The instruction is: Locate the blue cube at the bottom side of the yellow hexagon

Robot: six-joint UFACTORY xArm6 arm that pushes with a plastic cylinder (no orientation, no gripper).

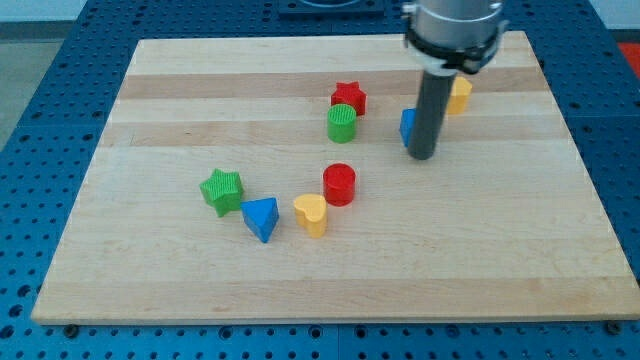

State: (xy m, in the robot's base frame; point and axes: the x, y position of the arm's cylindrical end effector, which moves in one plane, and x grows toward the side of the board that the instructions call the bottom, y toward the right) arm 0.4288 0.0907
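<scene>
Eight blocks sit on the wooden board (200,80), and my tip (422,155) is down beside the blue cube (407,127), touching or nearly touching its right face, with the rod hiding most of it; I have no claw, only the bare rod holding nothing. The yellow hexagon (459,95) lies just up-right of the cube, partly behind the rod, while a red star (349,97) and green cylinder (342,124) stand left of it. Lower left, a green star (221,190), blue triangle (261,218), yellow heart-like block (312,214) and red cylinder (339,184) form an arc.
</scene>
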